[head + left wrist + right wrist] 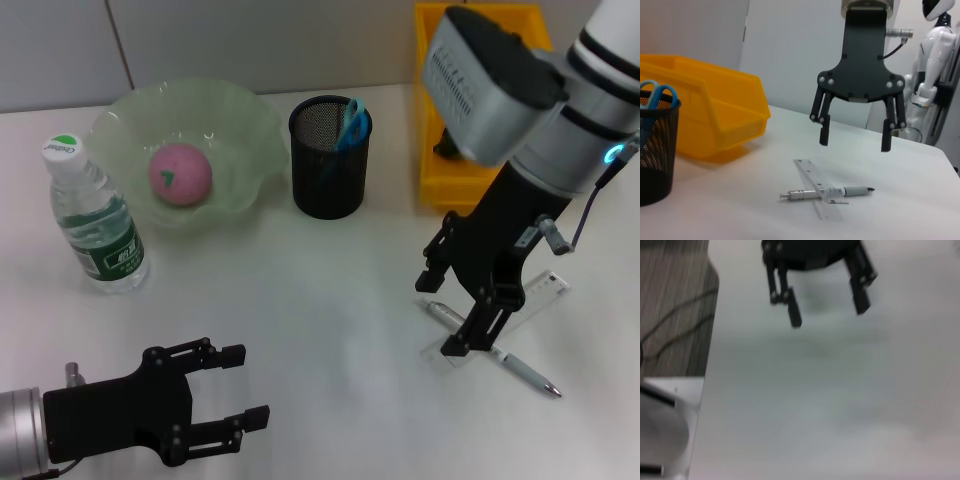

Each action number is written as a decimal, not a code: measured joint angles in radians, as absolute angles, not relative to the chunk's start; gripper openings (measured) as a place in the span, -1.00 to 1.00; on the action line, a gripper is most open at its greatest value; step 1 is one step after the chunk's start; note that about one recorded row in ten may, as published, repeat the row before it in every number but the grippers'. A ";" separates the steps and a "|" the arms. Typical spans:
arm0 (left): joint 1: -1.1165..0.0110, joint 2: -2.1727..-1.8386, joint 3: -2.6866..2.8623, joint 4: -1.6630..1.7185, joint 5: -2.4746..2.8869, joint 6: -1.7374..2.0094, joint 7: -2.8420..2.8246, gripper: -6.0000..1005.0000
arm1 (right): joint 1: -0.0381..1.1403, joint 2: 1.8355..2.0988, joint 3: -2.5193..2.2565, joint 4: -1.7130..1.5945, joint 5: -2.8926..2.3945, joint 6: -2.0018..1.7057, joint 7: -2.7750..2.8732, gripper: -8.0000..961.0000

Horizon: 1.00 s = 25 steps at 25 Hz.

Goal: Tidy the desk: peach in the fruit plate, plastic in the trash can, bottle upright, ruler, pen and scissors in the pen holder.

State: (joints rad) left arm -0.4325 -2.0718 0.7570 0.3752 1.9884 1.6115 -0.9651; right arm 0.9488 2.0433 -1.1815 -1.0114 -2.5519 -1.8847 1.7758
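White desk [330, 300]: the flat top that holds all the things.
Trash can [436, 150]: bright yellow, at the back on the robot's right, partly hidden by the arm.
Fruit plate [250, 130]: pale green and wavy, with the pink peach [180, 173] already inside.
Right gripper [855, 140]: it hangs just above the ruler and pen, with its jaws spread wide and nothing in them.
Left gripper [250, 385]: low at the near left, jaws spread too, holding nothing (it looks parked).
Pen holder [328, 160]: black mesh cup in the middle, with the blue scissors [352, 122] standing in it.
Bottle [98, 220]: standing up at the left, cap on top.
Ruler [815, 182]: clear, thin and flat on the desk, crossing the pen. It is likely light, stiff and slippery, so pinching its long edges should work best.
Pen [827, 192]: slim and grey, lying near the right gripper. It may roll, so the middle looks like the place to grab.
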 joint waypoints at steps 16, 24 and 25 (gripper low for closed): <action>-0.435 -2.072 0.757 0.365 1.982 1.572 -0.984 0.50 | 0.943 2.080 -1.366 -1.039 -2.669 -1.803 1.651 0.64; -0.430 -2.072 0.755 0.362 1.977 1.569 -0.984 0.50 | 0.923 2.084 -1.440 -1.046 -2.665 -1.770 1.638 0.64; -0.429 -2.072 0.755 0.361 1.976 1.569 -0.985 0.50 | 0.922 2.084 -1.447 -1.045 -2.664 -1.769 1.638 0.64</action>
